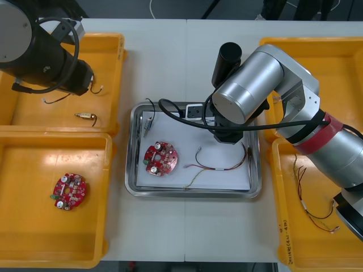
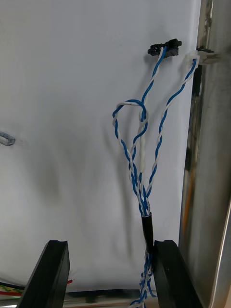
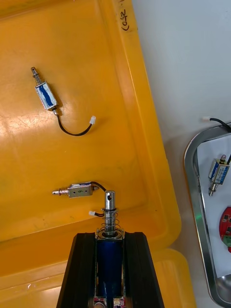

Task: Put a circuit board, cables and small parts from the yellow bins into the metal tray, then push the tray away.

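One small metal part (image 3: 109, 262), in left end effector (image 3: 110, 238)

Round red circuit board (image 1: 161, 158), red-yellow cable (image 1: 218, 167) in metal tray (image 1: 131, 170) — twisted blue-white cable (image 2: 139, 159) along its wall

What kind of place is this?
Probably an electronics lab or workshop bench: yellow bins flank a metal tray holding a red circuit board; the left gripper, over a bin, grips a small metal part, and the right gripper stands open over a blue and white cable in the tray.
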### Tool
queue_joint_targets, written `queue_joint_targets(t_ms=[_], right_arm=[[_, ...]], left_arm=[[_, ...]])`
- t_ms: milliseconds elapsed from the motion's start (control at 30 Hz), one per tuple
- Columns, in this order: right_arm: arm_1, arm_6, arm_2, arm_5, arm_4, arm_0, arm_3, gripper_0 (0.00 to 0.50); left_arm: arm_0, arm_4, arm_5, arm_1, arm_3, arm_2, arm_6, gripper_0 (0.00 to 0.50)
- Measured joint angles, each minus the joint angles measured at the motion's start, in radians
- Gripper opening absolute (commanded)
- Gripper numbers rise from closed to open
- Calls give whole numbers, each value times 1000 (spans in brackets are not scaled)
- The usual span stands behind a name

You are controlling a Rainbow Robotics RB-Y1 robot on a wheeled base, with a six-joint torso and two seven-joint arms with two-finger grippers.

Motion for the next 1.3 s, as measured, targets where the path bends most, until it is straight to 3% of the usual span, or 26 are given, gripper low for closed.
queue_joint_targets(t_ms=[700,1067,1300], right_arm=[[0,0,0,19,44,0,-41,500],[0,-7,-25,152,43,0,-127,500],[0,-23,-166,262,21,24,-208,500]], left_arm=[[0,4,0,0,-17,0,0,1],[0,22,0,-1,-24,0,0,3],[0,26,0,-17,-37,-2,0,1]])
